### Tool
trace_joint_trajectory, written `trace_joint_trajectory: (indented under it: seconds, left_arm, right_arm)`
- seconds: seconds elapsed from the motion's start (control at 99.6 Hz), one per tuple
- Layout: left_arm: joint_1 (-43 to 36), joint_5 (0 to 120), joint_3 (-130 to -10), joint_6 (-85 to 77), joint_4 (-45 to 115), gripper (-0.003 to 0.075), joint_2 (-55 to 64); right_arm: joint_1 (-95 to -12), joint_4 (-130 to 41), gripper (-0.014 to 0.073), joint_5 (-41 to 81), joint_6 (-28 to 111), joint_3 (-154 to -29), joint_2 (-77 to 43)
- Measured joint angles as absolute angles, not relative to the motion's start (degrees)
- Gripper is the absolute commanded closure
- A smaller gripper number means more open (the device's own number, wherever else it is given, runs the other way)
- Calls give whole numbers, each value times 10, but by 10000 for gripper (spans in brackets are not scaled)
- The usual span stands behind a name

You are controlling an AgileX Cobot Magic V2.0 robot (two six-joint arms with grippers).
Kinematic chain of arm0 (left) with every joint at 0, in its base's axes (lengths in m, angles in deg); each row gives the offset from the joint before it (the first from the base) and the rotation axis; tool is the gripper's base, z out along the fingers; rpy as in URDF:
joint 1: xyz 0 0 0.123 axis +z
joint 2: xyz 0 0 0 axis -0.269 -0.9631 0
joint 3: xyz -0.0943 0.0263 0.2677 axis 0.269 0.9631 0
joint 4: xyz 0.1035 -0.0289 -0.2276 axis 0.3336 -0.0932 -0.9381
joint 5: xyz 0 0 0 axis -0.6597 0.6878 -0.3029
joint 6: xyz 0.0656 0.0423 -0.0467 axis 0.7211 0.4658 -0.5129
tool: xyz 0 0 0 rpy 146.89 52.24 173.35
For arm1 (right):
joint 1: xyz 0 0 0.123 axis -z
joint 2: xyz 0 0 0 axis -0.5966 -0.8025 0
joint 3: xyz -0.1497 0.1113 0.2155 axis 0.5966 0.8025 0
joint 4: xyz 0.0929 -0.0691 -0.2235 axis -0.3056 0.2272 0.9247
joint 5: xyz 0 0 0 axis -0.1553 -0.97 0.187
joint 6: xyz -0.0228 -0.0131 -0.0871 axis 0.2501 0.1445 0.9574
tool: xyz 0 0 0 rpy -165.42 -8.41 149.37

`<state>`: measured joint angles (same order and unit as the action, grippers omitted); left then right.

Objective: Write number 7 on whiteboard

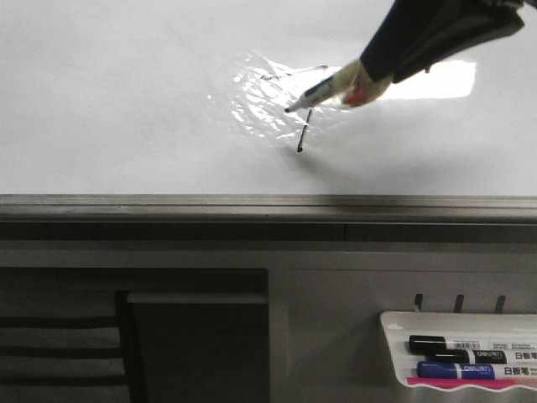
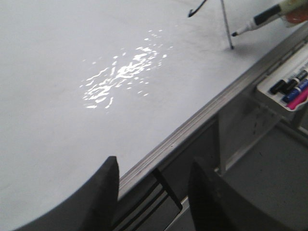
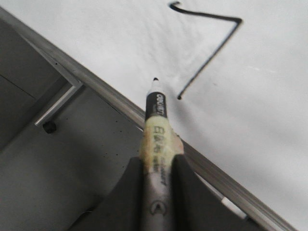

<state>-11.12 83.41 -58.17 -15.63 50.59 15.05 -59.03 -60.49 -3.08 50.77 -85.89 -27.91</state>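
The whiteboard (image 1: 126, 109) lies flat and glossy, with a grey edge strip (image 1: 252, 203) along its near side. The number 7 (image 1: 303, 134) is drawn on it in thin dark lines, partly lost in glare; it also shows in the right wrist view as the 7 (image 3: 211, 48) and in the left wrist view as its downstroke (image 2: 226, 24). My right gripper (image 1: 377, 67) is shut on a marker (image 1: 323, 88) with a taped barrel. The marker's tip sits a little left of the downstroke, apart from it. My left gripper (image 2: 154, 192) stands open and empty over the board's near edge.
A small white tray (image 1: 394, 323) hangs below the table front at the right, holding a black marker (image 1: 457, 344) and a blue marker (image 1: 457, 369). A dark opening (image 1: 201, 336) lies under the board at the left. A bright light reflection (image 1: 445, 80) glares beside the right gripper.
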Motion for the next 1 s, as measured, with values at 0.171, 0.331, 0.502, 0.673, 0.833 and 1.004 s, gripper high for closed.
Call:
trace_joint_trajectory:
  seconds: [0.171,0.331,0.502,0.673,0.833,1.004]
  left_arm:
    - [-192,877,-650,-108,506,406,69]
    - [-273,876,-693,-69,506,406,-18]
    - [-329,848,-732,-48,507,406,-104]
    - [-361,825,-760,-33,507,406,-164]
    - [-369,807,-774,-27,507,406,-184]
    - [-369,799,-774,-27,507,407,-184]
  right_arm:
    - [-621,-605,638,-83,668,-860,-236]
    - [-626,-602,638,-130,824,-860,-212]
    - [-626,-600,638,-137,858,-860,-207]
    - [-626,-600,638,-137,860,-860,-207]
    - [-626,-598,638,-138,861,-860,-207]
    - [-626,-598,638,-138,861,-860,-207]
